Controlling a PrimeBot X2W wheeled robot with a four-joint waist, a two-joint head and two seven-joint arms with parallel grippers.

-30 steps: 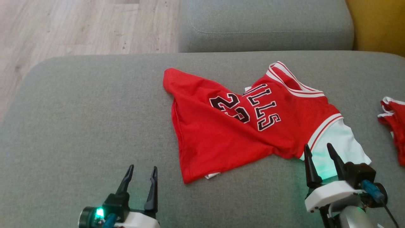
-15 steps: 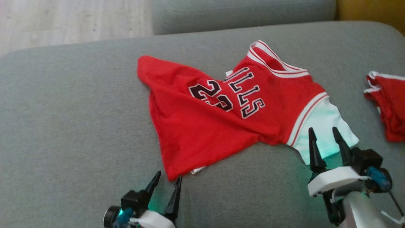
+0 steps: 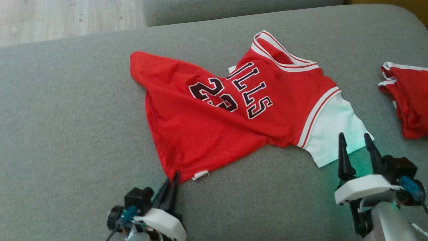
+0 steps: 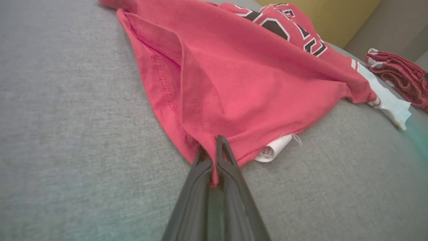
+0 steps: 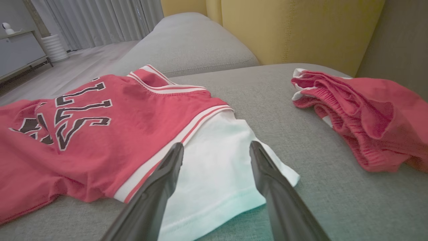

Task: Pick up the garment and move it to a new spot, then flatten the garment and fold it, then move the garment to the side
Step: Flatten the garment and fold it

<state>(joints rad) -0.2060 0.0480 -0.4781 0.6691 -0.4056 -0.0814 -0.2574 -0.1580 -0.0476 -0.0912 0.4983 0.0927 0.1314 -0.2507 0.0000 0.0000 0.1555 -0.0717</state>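
A red jersey (image 3: 214, 127) with black lettering, the number 23 and a white sleeve (image 3: 337, 134) lies rumpled on the grey sofa seat (image 3: 67, 117). My left gripper (image 3: 173, 177) is shut on the jersey's near bottom corner; the left wrist view shows the red cloth (image 4: 234, 83) pinched between the two fingers (image 4: 197, 174), with a rolled white label (image 4: 274, 152) beside them. My right gripper (image 3: 355, 139) stands open at the near edge of the white sleeve (image 5: 214, 167), one finger on each side of it in the right wrist view, closed on nothing.
A second red garment (image 3: 406, 100) with white trim lies bunched at the right edge of the seat, also clear in the right wrist view as red shorts (image 5: 361, 113). A grey cushion (image 3: 234, 10) sits behind, a yellow backrest (image 5: 294, 30) to the right, wood floor (image 3: 50, 16) at far left.
The head camera has tilted down and right. My left gripper moved forward and right to the jersey's bottom corner and closed on it. My right gripper stayed open at the white sleeve.
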